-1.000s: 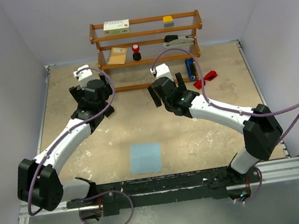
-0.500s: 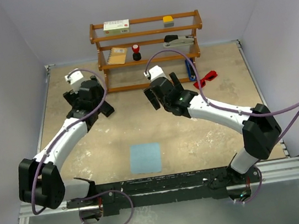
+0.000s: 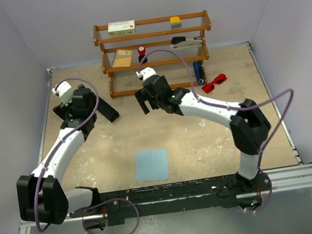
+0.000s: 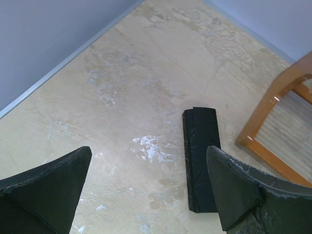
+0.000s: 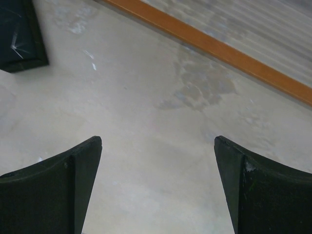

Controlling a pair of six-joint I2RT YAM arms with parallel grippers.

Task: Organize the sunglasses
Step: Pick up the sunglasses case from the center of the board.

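Sunglasses (image 3: 215, 81) lay on the table (image 3: 205, 139) off the right foot of the wooden shelf (image 3: 153, 34), untouched and well apart from both arms. Small bright red frame, looked like plastic; too small to tell whether the arms were folded.

Left end effector (image 4: 148, 161) was released, fingers spread wide and holding nothing. It hung well above the table, to the left of the black case (image 4: 201, 156), which showed between the fingertips and slightly ahead. My read: the left arm was lining up on the case, probably because the glasses are meant to go inside it.

Right end effector (image 5: 157, 146) was likewise released and empty, poised over bare table just in front of the shelf's bottom rail. A corner of the case was at the edge of its wrist view. It was nowhere near the glasses, so I judged it was there to help with the case.

Case: oblong, matte black, faintly creased on top, lying flat beside the shelf's left foot. Shelf: orange-brown varnished wood with thin rails and slatted tiers carrying a few small items. Table: mottled beige, scuffed, with pale chalky patches. Light blue cloth (image 3: 152, 164): square, thin and spread flat near the front middle, likely for wiping the lenses
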